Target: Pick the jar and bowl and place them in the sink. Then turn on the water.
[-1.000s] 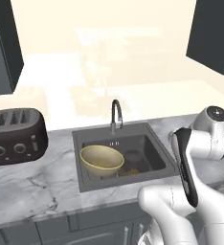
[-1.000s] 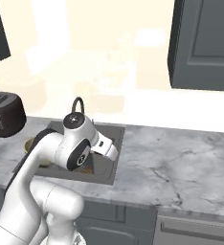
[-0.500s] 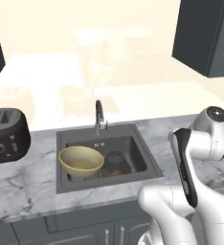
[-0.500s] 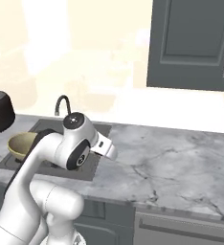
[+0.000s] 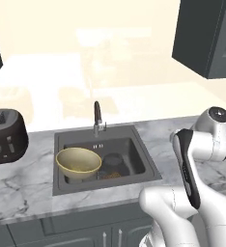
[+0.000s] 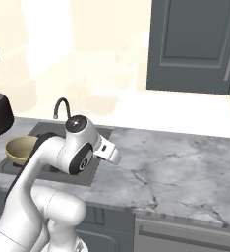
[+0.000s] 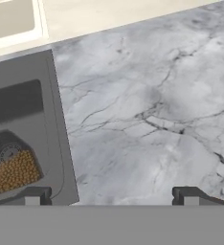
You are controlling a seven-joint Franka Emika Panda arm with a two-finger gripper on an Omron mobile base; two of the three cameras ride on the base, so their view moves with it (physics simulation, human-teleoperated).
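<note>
The bowl [image 5: 78, 163] is being seen inside the sink [image 5: 134, 166], resting against the left side of the basin, tilted slightly, with its speckled olive inside facing up. In the right base view the bowl [image 6: 21, 149] is sitting at about nine o'clock from the arm's upper joint, in the sink [image 6: 82, 178]. The jar [image 5: 113, 166] is lying low in the basin just beside the bowl, at about three o'clock from it; whether the two are touching cannot be told. Its brown granules are showing through the glass. In the hand view the jar [image 7: 14, 170] is being seen at about eight o'clock, its granules clear against the dark sink [image 7: 61, 143] floor.

The tap [image 5: 97, 117] is standing at the back edge of the basin, at twelve o'clock from the bowl, and in the right base view the tap [image 6: 62, 106] is curving over the basin's far side.

The gripper [image 7: 112, 196] is being held wide open with nothing between its tips, which are hanging over the grey marbled counter [image 7: 147, 110], to the right of the sink's rim.

A black toaster [image 5: 6, 136] is standing on the counter at nine o'clock from the sink.
</note>
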